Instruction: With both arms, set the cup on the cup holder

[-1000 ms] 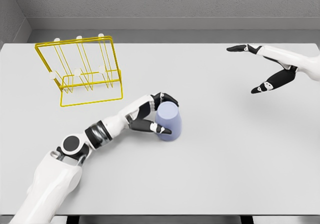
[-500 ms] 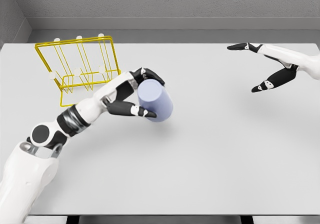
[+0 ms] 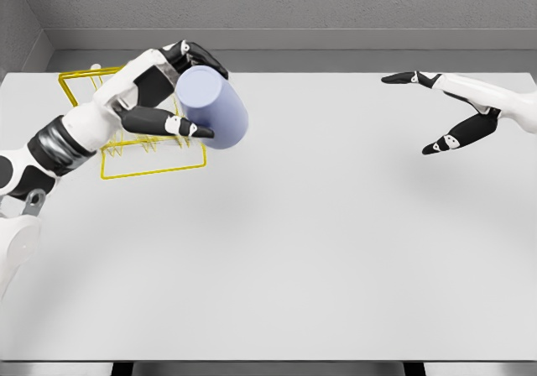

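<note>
- Wire of the yellow cup holder [image 3: 154, 162] shows only in part: the left hand [image 3: 172, 91], its forearm and the cup cover most of the rack's upper frame and pegs, leaving the front base rail, a corner at the far left and a few thin uprights in sight.
- How many pegs the holder has cannot be made out behind the arm.
- The left arm leaves the picture at the left edge, so its shoulder is cut off.
- The right arm is cut off at the right edge; only the forearm and the right hand [image 3: 436, 112] show.
- The lavender cup [image 3: 212, 107] is held up off the grey table [image 3: 336, 250], in front of the holder's right side.
- Its long axis is tilted, one round end turned up and to the left toward the hand, the other down and to the right; which end is the mouth cannot be told.
- The left hand's dark fingers [image 3: 168, 125] wrap the cup, thumb below and the others over the top.
- The right hand's fingers are spread, holding nothing, well apart from the cup.
</note>
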